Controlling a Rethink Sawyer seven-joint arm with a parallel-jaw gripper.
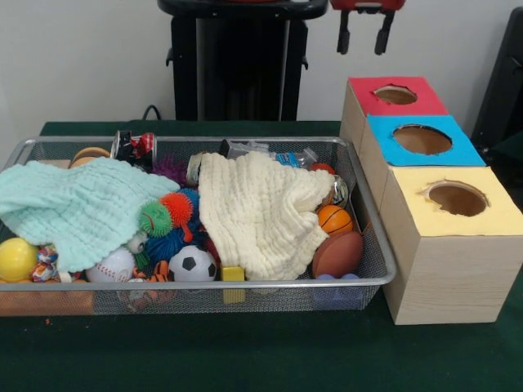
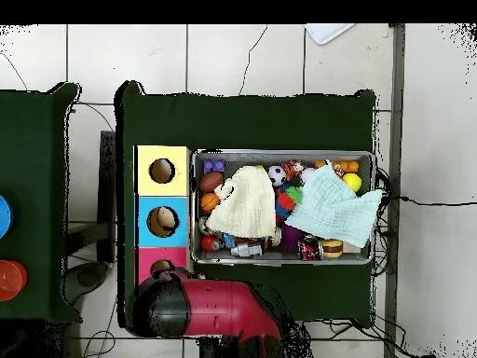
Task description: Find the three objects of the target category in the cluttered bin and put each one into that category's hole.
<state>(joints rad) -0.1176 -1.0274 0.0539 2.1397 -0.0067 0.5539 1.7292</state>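
Observation:
The wire mesh bin (image 1: 382, 255) sits on the green table and is full of toys; it also shows in the overhead view (image 2: 282, 155). A mint cloth (image 1: 82, 208) and a cream cloth (image 1: 261, 214) cover much of it. A small orange toy with black stripes, the tiger (image 1: 158, 272), peeks out at the front between the baseball and the soccer ball. I cannot make out the monkey or a third plush toy. The red-surrounded hole (image 1: 396, 95) is the far one in the pale wooden box (image 1: 445, 282). My gripper (image 1: 363, 34) hangs open and empty above that hole.
The blue-surrounded hole (image 1: 422, 140) and the yellow-surrounded hole (image 1: 458, 198) lie nearer the camera. Spiky balls (image 1: 173, 214), a soccer ball (image 1: 193, 264), a baseball (image 1: 112, 266), a basketball (image 1: 334, 219), a football (image 1: 337, 254) and cans (image 1: 135, 147) fill the bin. The arm (image 2: 219, 309) overhangs the red end.

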